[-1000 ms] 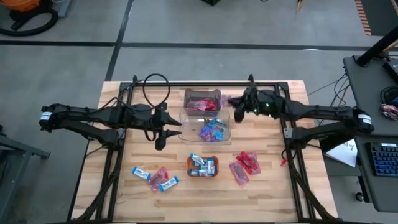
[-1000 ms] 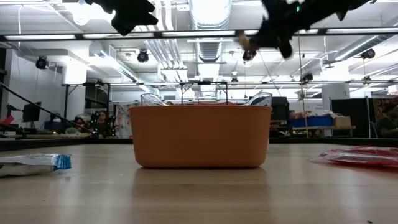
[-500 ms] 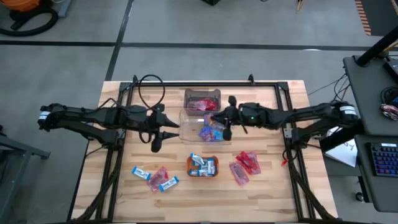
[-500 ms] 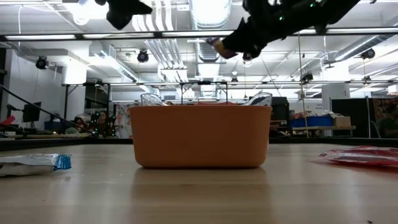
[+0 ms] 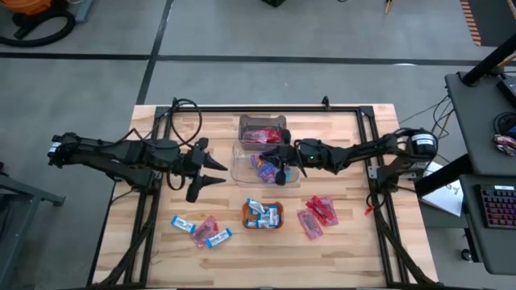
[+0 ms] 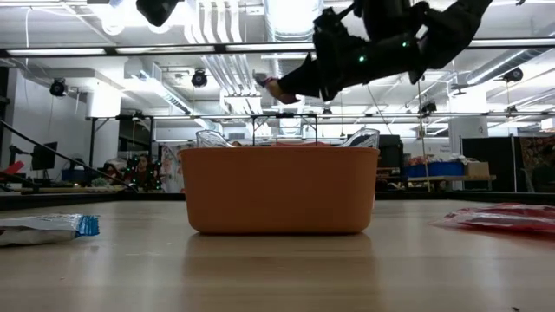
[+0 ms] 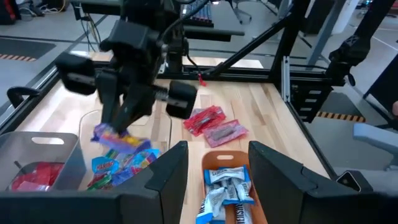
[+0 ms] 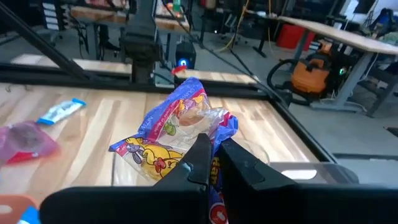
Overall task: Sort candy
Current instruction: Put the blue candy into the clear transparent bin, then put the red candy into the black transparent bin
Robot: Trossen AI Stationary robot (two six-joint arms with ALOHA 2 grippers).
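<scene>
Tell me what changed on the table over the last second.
The right hand, shut on a purple candy, swung from beside the far clear bin to above the near clear bin holding purple and blue candy. The left hand, open and empty, drifted slightly nearer the table's left edge. The orange tray, the red packets and the blue-and-white bars stayed put.

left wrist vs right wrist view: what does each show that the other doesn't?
Left wrist only: the red packets on the table and the bin of red candy.
Right wrist only: a blue-and-white bar lying on the wood.
Both: the right end effector shut on a purple-and-blue wrapper.
</scene>
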